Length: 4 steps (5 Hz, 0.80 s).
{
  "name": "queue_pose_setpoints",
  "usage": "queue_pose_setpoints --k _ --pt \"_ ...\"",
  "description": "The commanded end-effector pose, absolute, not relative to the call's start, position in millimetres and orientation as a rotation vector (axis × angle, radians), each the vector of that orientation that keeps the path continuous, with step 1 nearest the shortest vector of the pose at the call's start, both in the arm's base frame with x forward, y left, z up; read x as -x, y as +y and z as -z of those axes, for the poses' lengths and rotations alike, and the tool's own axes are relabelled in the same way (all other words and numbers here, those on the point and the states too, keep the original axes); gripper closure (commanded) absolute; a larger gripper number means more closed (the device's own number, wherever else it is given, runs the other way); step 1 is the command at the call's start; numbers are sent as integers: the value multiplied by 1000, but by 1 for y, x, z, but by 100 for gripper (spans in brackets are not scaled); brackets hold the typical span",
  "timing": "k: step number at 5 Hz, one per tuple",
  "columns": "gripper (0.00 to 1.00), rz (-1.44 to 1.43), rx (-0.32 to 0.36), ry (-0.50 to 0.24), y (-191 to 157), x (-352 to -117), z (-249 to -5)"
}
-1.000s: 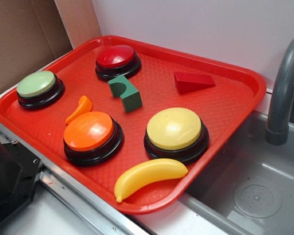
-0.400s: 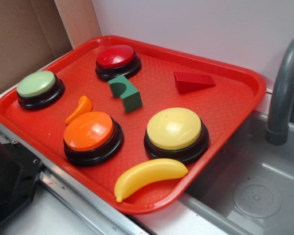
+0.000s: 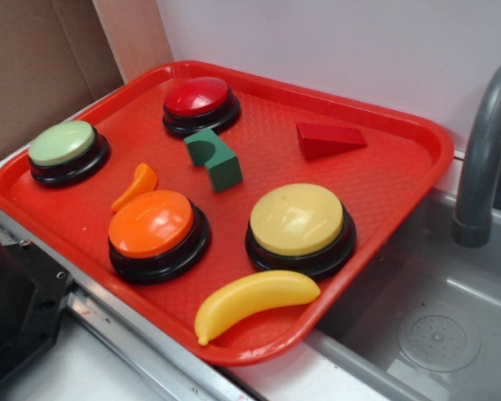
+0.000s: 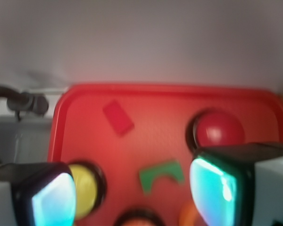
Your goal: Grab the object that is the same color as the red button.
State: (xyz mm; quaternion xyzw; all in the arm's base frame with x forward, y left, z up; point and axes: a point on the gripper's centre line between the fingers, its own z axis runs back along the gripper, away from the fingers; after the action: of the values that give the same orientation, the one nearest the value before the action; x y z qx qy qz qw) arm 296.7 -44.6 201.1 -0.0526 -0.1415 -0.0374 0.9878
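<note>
1 dark-red wedge point(image 3: 329, 139) lies lengthwise, thin end pointing right.

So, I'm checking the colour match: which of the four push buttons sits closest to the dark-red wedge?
The yellow button; the red one, at the tray's far side, is a little farther from the wedge.

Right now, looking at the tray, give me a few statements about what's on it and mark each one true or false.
1. The dark-red wedge block lies on the red tray. True.
2. The green arch block sits between the yellow button and the banana. False: it lies near the red button.
3. The gripper is shut on the wedge. False: it is open, empty, apart from the wedge.
4. The banana lies at the tray's near edge. True.
</note>
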Motion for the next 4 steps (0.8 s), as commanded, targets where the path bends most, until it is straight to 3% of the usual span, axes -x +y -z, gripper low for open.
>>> queue_pose_setpoints --k 1,2,3,4 --pt "0 301 32 -331 -68 -327 -162" --pt "0 358 9 -229 -65 -315 -122" --pt "0 316 -31 -200 -60 -319 -100" --pt "0 312 -13 -207 -60 -327 -91"
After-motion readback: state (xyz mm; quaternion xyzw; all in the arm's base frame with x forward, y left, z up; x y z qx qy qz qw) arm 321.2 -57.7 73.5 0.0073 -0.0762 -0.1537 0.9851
